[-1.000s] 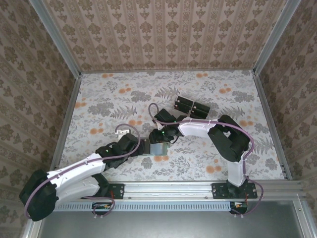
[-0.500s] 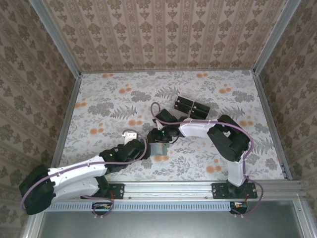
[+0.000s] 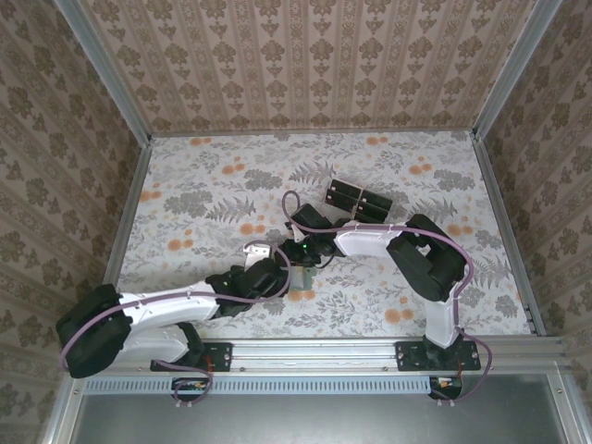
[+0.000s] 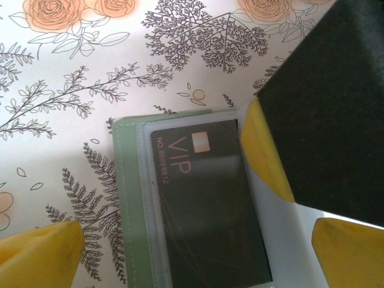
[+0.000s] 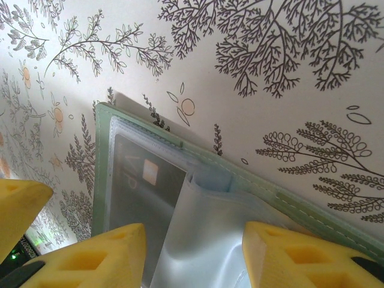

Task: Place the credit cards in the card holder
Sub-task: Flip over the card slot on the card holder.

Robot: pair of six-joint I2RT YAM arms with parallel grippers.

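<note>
The grey-green card holder (image 3: 299, 277) lies open on the floral table, its clear sleeves up. In the left wrist view a black card (image 4: 204, 204) marked VIP sits inside a sleeve beside the holder's green edge (image 4: 123, 204). My left gripper (image 4: 192, 258) is open, its yellow fingertips (image 4: 36, 252) straddling the holder. My right gripper (image 5: 195, 258) is open just above a loose clear sleeve (image 5: 204, 240), with the same card (image 5: 141, 186) to its left. More black cards (image 3: 358, 199) lie side by side at the back.
One yellow finger (image 4: 264, 156) of the right gripper and its black body crowd the holder's right side in the left wrist view. Both grippers (image 3: 282, 276) (image 3: 301, 254) meet over the holder. Metal rails (image 3: 125, 222) edge the table.
My left arm has swung right and brought its gripper over the holder. The right gripper has stayed at the holder's far side.
</note>
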